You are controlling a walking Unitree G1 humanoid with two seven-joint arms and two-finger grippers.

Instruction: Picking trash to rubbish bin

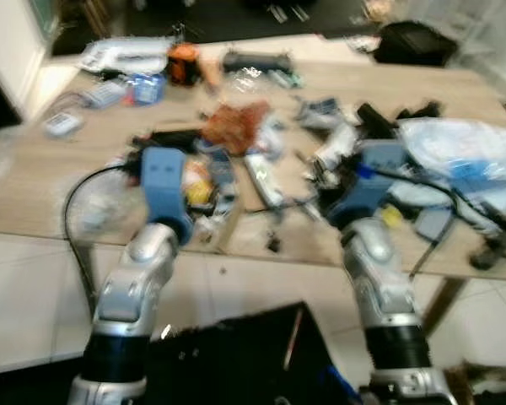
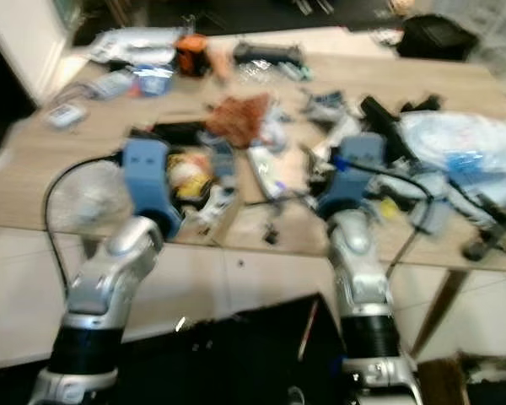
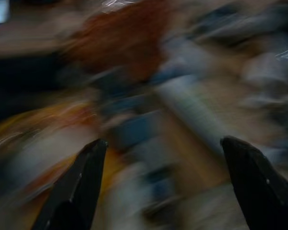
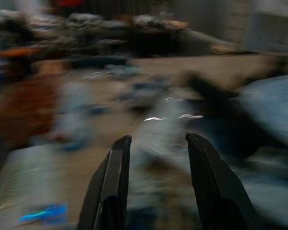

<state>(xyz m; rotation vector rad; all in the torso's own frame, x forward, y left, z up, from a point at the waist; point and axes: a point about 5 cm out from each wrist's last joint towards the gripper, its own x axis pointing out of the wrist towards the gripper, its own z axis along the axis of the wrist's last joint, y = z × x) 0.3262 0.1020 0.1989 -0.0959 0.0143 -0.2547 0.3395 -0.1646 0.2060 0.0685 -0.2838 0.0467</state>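
Both grippers — left gripper (image 3: 161, 187) wide open, right gripper (image 4: 156, 182) partly open, both empty — hovered over light, crinkly wrappers (image 1: 261, 173) that probably wanted pinching at an edge.

A long wooden table (image 1: 34, 181) runs across the frame, standing on pale tiled floor (image 1: 25, 295). At the top right a black bag (image 1: 415, 40) sits beyond the table's far edge. A white wall (image 1: 13, 51) fills the upper left corner. At the bottom centre lies a black object (image 1: 236, 354) — too blurred to tell what it is.
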